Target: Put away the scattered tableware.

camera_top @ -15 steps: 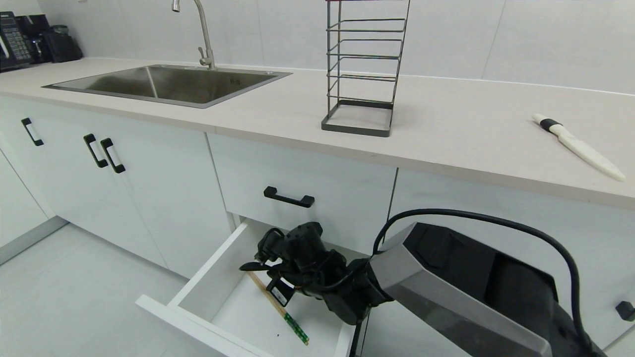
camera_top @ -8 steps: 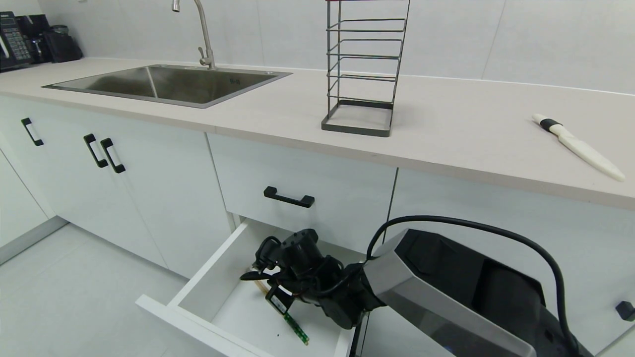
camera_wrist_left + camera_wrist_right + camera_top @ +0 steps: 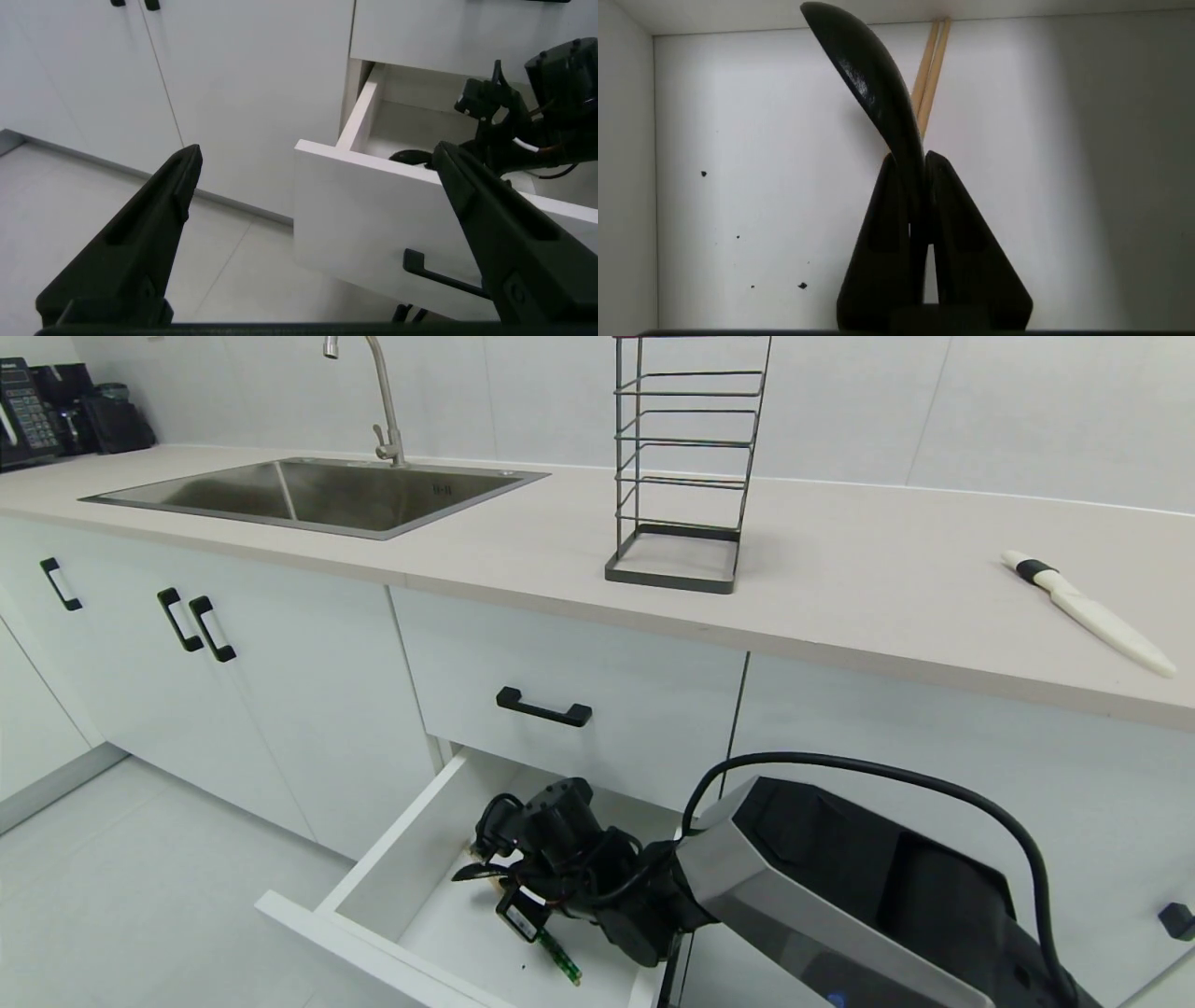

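In the head view the right gripper [image 3: 499,877] is seen inside the open drawer [image 3: 317,919] beside stored chopsticks [image 3: 558,955], a knife [image 3: 1088,611] left above the drawer; in the left wrist view the left gripper [image 3: 318,159] is held wide open, empty, outside the drawer; in the right wrist view a black spoon [image 3: 864,79] is clamped, unreleased, over the drawer floor

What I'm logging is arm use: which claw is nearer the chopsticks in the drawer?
Right. The right claw is inside the open drawer, close to the chopsticks, shut on a black spoon. The left claw hangs open outside, in front of the drawer's front panel.
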### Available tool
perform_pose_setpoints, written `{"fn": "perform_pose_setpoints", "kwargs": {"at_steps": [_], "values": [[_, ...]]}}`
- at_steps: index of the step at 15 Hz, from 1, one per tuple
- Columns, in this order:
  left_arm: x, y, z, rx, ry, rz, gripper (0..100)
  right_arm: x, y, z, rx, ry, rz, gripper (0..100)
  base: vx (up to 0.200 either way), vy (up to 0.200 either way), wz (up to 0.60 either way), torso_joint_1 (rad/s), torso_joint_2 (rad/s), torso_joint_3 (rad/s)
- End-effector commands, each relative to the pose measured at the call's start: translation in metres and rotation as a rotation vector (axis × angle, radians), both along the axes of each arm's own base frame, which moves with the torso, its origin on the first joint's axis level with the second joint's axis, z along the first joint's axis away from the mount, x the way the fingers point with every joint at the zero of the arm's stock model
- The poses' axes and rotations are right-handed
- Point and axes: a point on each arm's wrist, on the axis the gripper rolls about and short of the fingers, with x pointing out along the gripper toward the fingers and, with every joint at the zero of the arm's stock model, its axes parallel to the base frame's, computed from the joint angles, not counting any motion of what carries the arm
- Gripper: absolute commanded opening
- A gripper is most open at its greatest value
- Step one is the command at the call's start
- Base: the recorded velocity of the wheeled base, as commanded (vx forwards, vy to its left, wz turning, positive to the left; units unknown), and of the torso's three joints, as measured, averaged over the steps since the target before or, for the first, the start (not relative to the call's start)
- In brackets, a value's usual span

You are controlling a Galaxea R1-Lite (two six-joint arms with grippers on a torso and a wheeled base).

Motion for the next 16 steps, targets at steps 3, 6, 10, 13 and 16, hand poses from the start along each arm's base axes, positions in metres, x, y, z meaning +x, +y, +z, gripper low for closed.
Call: {"fn": "perform_pose_setpoints", "kwargs": {"at_steps": [3, 6, 10, 13, 16], "values": [[0.0, 0.0, 0.0, 0.0, 0.001, 0.0, 100, -0.005, -0.001, -0.002, -0.021, 0.021, 0.006, 100, 0.0, 0.0, 0.0, 0.0, 0.0, 0.0], [0.0, 0.0, 0.0, 0.0, 0.001, 0.0, 100, -0.009, 0.003, 0.03, 0.022, -0.016, 0.015, 100, 0.0, 0.0, 0.0, 0.0, 0.0, 0.0], [0.0, 0.0, 0.0, 0.0, 0.001, 0.0, 100, -0.033, -0.011, 0.104, 0.101, -0.072, 0.039, 100, 0.0, 0.0, 0.0, 0.0, 0.0, 0.0], [0.0, 0.0, 0.0, 0.0, 0.001, 0.0, 100, -0.057, -0.036, 0.133, 0.127, -0.095, 0.056, 100, 0.0, 0.0, 0.0, 0.0, 0.0, 0.0], [0.0, 0.0, 0.0, 0.0, 0.001, 0.0, 100, -0.077, -0.065, 0.148, 0.166, -0.118, 0.049, 100, 0.0, 0.0, 0.0, 0.0, 0.0, 0.0]]}}
